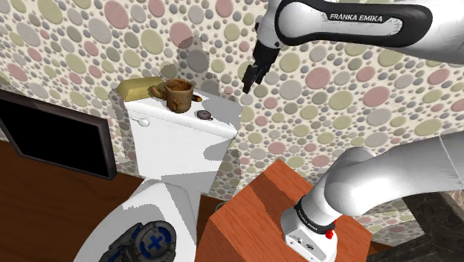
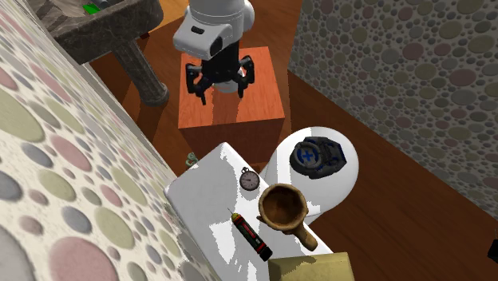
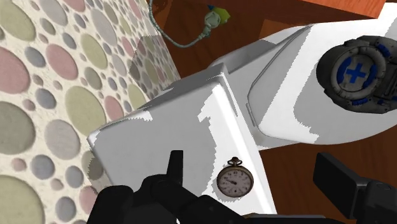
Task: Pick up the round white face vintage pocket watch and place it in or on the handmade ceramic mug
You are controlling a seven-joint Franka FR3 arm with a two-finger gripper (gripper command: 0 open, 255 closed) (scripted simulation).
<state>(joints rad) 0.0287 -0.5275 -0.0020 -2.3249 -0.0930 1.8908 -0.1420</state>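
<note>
The pocket watch [image 1: 204,114] has a round white face and a brownish case, and it lies flat on the white toilet tank lid [image 1: 167,119]. In the second exterior view the watch [image 2: 250,179] sits a short way from the brown ceramic mug [image 2: 283,206], which stands upright on the same lid. In the shoulder view the mug [image 1: 179,93] is just left of the watch. My black gripper [image 1: 251,77] hangs open in the air above and to the right of the tank, holding nothing. In the wrist view the watch [image 3: 234,179] lies below the open gripper [image 3: 250,163], touching neither finger.
A red and black pen-like tool [image 2: 251,235] and a tan box [image 1: 141,88] also lie on the lid. A dark round object with a blue cross [image 2: 319,156] rests on the toilet seat lid. The wooden stand [image 1: 253,216] is beside the toilet, and a spotted wall [image 1: 89,37] is behind it.
</note>
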